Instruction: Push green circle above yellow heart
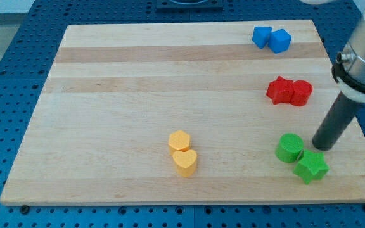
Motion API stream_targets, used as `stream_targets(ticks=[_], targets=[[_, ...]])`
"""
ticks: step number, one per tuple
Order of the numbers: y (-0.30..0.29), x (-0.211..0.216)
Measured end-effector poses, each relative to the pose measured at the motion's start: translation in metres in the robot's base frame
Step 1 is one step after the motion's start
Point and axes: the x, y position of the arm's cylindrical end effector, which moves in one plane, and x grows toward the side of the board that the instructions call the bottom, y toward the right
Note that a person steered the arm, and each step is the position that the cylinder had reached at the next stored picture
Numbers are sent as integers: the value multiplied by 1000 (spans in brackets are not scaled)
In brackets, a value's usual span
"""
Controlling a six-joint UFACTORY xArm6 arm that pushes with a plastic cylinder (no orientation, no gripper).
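Observation:
The green circle (289,147) lies on the wooden board at the lower right. The yellow heart (185,162) lies near the bottom middle, far to the circle's left. My tip (322,147) rests on the board just right of the green circle, a small gap apart from it. A green star (311,167) sits just below and right of the circle, touching it, under my tip.
A yellow hexagon (179,140) touches the heart's top. Two red blocks (289,91) sit together at the right middle. Two blue blocks (272,39) sit at the top right. The board's right edge (360,133) is close to my tip.

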Motion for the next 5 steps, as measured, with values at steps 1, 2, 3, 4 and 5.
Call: stream_targets(ticks=[1,2,3,4,5], targets=[[-7,3],[-34,9],[-58,14],[-81,19],[-105,26]])
